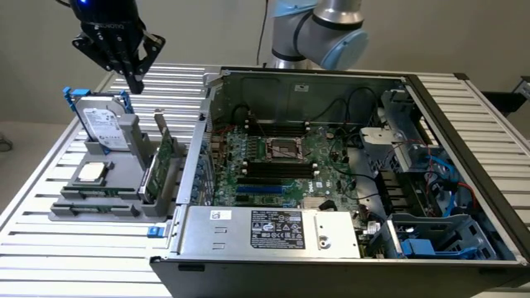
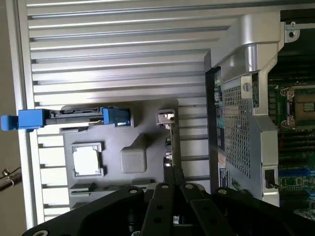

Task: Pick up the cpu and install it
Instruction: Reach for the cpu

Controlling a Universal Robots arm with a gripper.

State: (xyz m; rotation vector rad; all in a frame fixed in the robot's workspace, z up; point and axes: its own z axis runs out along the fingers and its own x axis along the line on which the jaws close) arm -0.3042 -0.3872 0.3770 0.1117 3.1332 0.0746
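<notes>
**Robot arm poised over parts holder, chip yet to be lifted**

The gripper (image 1: 134,85) hangs high above the grey parts holder (image 1: 116,215), its fingers drawn together to a narrow point and holding nothing. The cpu (image 1: 93,172) lies flat in its own shallow recess on the holder, metal top up, seemingly so that it can be taken from straight above. Beside it the hard drive (image 1: 103,127) stands upright in a slot (blue handles uppermost). In the open computer case (image 1: 331,87), to the exterior view's right of the holder, the socket (image 1: 286,149) lies exposed on the motherboard, apparently kept clear to receive the chip.
</notes>
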